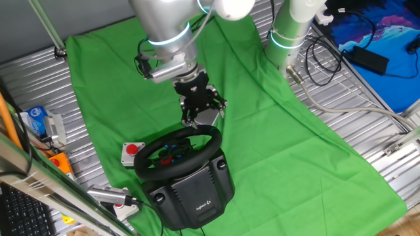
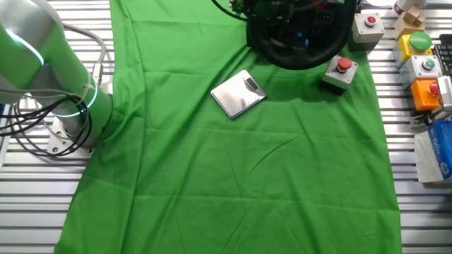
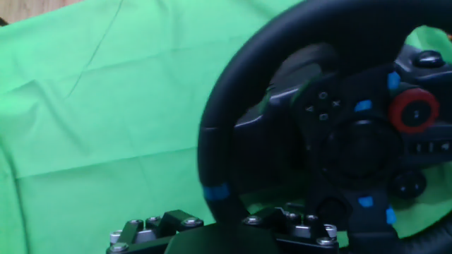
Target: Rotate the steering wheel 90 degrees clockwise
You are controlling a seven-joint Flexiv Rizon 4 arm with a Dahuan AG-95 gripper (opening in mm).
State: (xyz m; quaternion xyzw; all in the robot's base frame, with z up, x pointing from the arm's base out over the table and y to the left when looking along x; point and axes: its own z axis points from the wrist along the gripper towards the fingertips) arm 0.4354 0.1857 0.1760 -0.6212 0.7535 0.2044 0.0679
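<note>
The black steering wheel (image 1: 152, 152) stands on its bulky black base (image 1: 197, 193) with a white logo, at the near edge of the green cloth. Red and blue hub buttons show in the hand view. My gripper (image 1: 197, 122) is at the wheel's far rim. In the hand view the rim (image 3: 233, 127), with a blue stripe, runs down between my two fingers (image 3: 164, 224), and the gripper (image 3: 220, 224) is wide open. In the other fixed view the wheel (image 2: 300, 42) sits at the top edge, and my gripper just shows there.
A flat silver scale (image 2: 239, 93) lies on the cloth behind the wheel. A small grey box with a red button (image 1: 133, 152) stands beside the wheel, with more button boxes (image 2: 424, 67) off the cloth. The robot base (image 1: 289, 33) and cables are at the far side.
</note>
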